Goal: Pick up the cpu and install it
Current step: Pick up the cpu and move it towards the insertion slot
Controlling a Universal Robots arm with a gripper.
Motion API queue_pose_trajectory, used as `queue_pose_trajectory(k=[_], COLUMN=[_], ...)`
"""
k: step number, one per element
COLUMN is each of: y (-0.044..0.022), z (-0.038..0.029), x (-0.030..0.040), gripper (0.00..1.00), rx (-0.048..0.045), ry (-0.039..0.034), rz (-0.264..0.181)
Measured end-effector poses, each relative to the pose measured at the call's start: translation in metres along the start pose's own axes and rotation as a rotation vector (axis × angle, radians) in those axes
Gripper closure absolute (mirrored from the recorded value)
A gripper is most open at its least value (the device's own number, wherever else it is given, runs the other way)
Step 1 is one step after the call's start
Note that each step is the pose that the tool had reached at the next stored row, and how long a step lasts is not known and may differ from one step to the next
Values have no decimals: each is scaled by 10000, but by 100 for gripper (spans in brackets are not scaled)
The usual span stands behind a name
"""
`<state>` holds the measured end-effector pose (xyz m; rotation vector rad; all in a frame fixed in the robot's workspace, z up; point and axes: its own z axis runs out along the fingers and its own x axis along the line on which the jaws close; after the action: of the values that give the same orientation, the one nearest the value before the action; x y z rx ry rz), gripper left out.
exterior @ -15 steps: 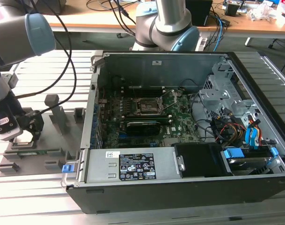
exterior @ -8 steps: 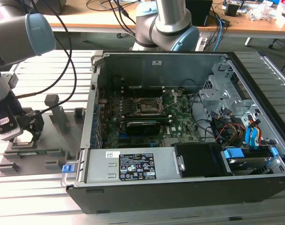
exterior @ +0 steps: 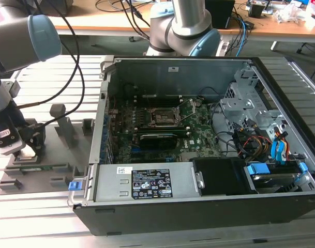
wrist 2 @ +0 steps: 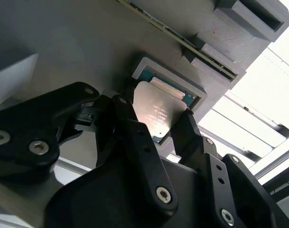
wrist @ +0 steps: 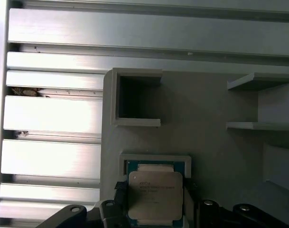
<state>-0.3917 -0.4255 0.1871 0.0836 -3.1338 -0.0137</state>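
The black two-fingered end effector (exterior: 29, 147) is hanging low over a grey moulded plastic holder tray (exterior: 64, 134) at the exterior view's left, which is lying on the ribbed aluminium bench (exterior: 38, 217). In both wrist views the cpu (wrist: 156, 197), a small thin flat square chip with a pale silver-grey metal top and a green rim, is sitting in a shallow square recess of that tray. The black fingers (wrist 2: 130, 128) are standing on two opposite sides of the chip and are pressing against its edges, so the end effector is gripping the cpu at the recess; whether the chip is lifting clear of the recess floor cannot be told. In the first wrist view an empty rectangular pocket (wrist: 137, 102) is showing in the tray near the chip.

At the exterior view's right, right beside the tray, a large black open computer case (exterior: 209, 61) is lying on the bench with its green motherboard (exterior: 198, 129) facing up. The black square socket with a metal frame (exterior: 165, 118) is sitting near the board's middle with its frame raised. A second silver and pale blue robot arm (exterior: 183, 26) is standing behind the case
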Motion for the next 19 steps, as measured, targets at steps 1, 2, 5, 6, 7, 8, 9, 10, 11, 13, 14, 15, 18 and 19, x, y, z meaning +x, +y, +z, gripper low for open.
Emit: queue_pose_trajectory(k=[1, 2, 5, 6, 7, 8, 9, 10, 11, 13, 14, 15, 18, 19], y=[0, 0, 0, 0, 0, 0, 0, 0, 0, 0, 0, 0, 1, 1], z=[0, 0, 0, 0, 0, 0, -8, -16, -23, -29, -33, -39, -85, -95], x=[0, 0, -1, -1, -1, -1, -2, -1, -1, -1, -1, -1, 0, -1], gripper=[45, 45, 45, 45, 45, 45, 45, 45, 45, 45, 45, 45, 45, 45], rx=[-1, -1, 0, 0, 0, -1, -1, 0, -1, -1, 0, 0, 0, 0], ry=[0, 0, 0, 0, 0, -1, -2, 0, -1, -1, 0, -1, 1, 0], rz=[0, 0, 0, 0, 0, 0, 0, -1, 0, 0, -1, -1, 0, 0])
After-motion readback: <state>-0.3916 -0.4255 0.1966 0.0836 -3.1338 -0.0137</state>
